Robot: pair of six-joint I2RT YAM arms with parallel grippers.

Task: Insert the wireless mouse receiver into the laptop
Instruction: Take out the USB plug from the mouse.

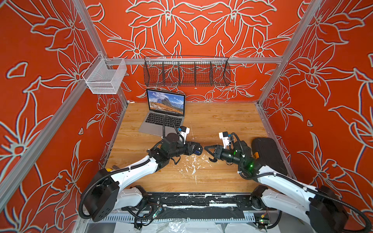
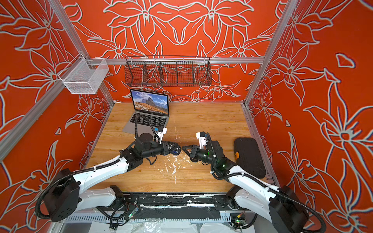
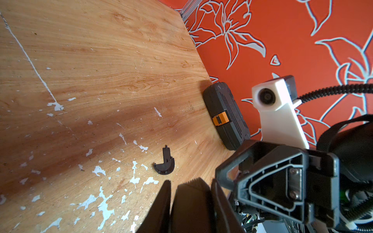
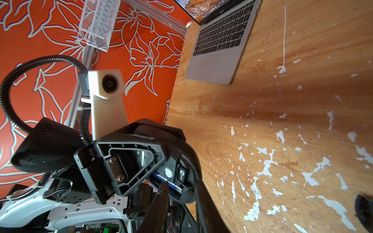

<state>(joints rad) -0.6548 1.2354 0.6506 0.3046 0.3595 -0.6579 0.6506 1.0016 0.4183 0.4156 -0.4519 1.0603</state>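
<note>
So the right gripper (image 4: 181,185) has its jaws a bit apart, nothing pinched, right up against the mouse (image 4: 188,155) that the left gripper (image 1: 192,148) has clamped. The receiver (image 4: 182,173) looks like that tiny dark stub in the mouse's open underside. The laptop (image 1: 159,121) sits far-left, well apart.

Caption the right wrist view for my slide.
Left gripper holds the opened mouse before the right fingers, laptop beyond.

One laptop (image 1: 153,127), one black mouse (image 1: 196,146), one curved black cover piece (image 3: 165,167), one black case with orange latch (image 1: 266,153), one white mesh basket (image 1: 105,78), one black wire basket (image 1: 186,74)
</note>
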